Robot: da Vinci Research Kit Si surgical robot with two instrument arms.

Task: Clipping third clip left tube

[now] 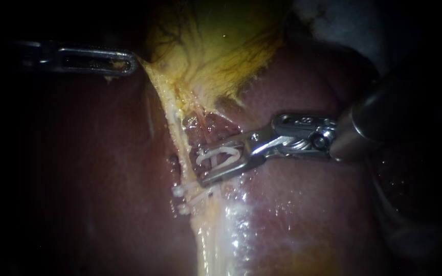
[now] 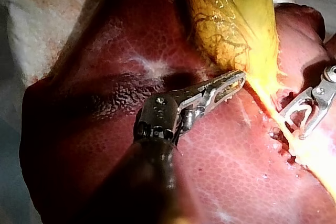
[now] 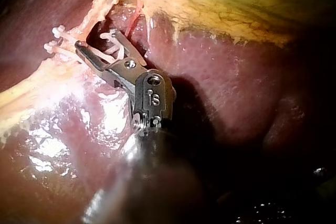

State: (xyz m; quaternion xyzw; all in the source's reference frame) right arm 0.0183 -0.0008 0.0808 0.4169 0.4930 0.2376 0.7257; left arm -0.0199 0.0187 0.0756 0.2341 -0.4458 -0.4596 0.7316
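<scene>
My right instrument (image 1: 203,165) reaches in from the right with a white clip (image 1: 222,157) held between its jaws. The jaws are in front of a thin pink tube (image 1: 201,129) that runs down from the gallbladder (image 1: 216,46). Just below, two white clips (image 1: 180,192) sit across the pale strand; they show ahead of the jaws (image 3: 54,39) in the right wrist view. My left instrument (image 1: 129,64) lies at the upper left, its jaws shut on the gallbladder's edge, which is drawn taut toward it. The left wrist view shows the same grip (image 2: 237,80).
Dark red liver (image 1: 93,168) surrounds the site, wet and glistening below the clips (image 1: 262,214). A pale yellow strand (image 1: 208,240) runs down from the gallbladder. White cloth (image 2: 37,19) lies beyond the liver's edge in the left wrist view.
</scene>
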